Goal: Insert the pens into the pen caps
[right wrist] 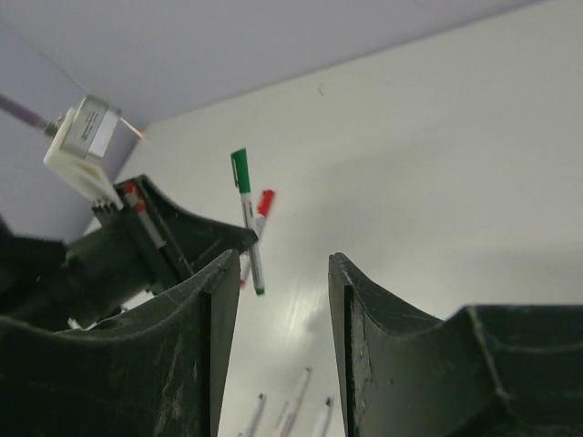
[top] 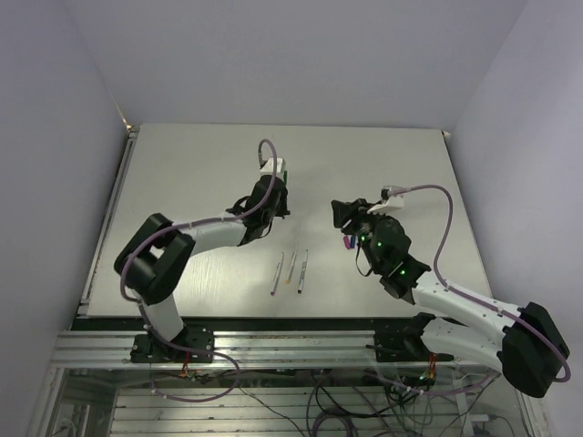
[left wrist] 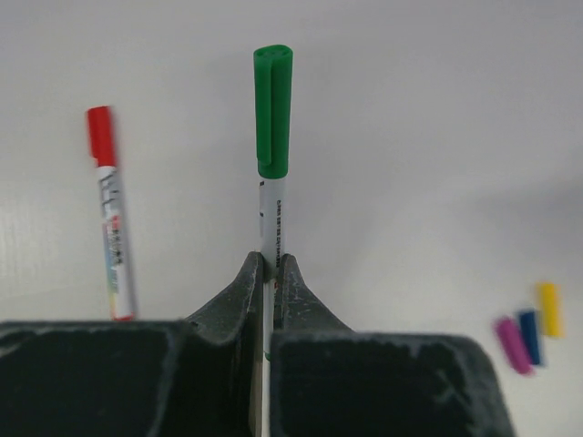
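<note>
**A:** How is the left arm set?

**B:** It is folded at the elbow close to its base. The forearm reaches out over the table (top: pixel 182 164) and ends in the left gripper (left wrist: pixel 271 266). The jaws are pinched almost together on the barrel of the green pen (left wrist: pixel 272 214). The pen sticks straight out ahead of the fingers, with the green cap (left wrist: pixel 273 109) seated on its far end.

**A:** Is that pen off the table?

**B:** Yes. From the right wrist view it sits tilted, cap uppermost, with its bare end poking out below the fingers.

**A:** And the right arm?

**B:** It rises from its base, bends, and aims the right gripper (right wrist: pixel 281 264) toward the green pen from that pen's right, well apart from it. Its jaws stand part open, with nothing between them.

**A:** Where is everything else?

**B:** In the left wrist view, the red pen (left wrist: pixel 111 218) lies flat to the left of the green pen, its red cap on. The loose caps (left wrist: pixel 529 332), which are magenta, blue and yellow, huddle together to the green pen's right, back beside the gripper body. The three bare pens (top: pixel 291 269) lie side by side, nearer the arm bases than the green pen.
</note>
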Tool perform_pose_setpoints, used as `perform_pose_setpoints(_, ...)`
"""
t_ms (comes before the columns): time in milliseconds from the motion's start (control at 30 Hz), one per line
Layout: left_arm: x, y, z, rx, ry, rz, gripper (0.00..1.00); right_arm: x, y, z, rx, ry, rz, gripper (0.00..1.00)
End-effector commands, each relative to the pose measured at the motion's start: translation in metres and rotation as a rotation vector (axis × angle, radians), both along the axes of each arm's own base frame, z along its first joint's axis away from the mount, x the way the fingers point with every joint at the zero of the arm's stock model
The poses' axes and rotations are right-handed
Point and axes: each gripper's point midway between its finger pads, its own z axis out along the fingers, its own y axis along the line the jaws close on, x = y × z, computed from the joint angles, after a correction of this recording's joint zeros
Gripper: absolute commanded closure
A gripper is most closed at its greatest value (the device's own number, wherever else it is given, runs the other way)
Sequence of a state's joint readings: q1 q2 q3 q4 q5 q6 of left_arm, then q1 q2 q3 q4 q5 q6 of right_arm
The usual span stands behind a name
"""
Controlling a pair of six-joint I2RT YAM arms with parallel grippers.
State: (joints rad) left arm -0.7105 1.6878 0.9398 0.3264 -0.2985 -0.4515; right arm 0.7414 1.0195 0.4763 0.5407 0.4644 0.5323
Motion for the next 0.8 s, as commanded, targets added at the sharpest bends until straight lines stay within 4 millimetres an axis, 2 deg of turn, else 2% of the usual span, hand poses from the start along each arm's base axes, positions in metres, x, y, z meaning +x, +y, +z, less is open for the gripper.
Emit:
perform_pose_setpoints(0,0.016,0.032,-0.047,0.166,0.113,0.087,0.93,-0.006,-0.016,-0.018,-0.009,0.063,-0.056,0.57)
perform_pose_setpoints(200,0.034,0.045,-0.07,0.243,0.176,0.134,0.93,-0.01,-0.019,-0.028,-0.011,0.093,-0.065,0.57)
perform_pose_setpoints(433,0.055,0.051,-0.078,0.277,0.193,0.151,0.93,-0.011,-0.017,-0.037,-0.003,0.116,-0.057,0.57)
perform_pose_setpoints(767,0.068,0.05,-0.092,0.276,0.236,0.167,0.92,-0.013,-0.014,-0.043,-0.002,0.132,-0.037,0.57)
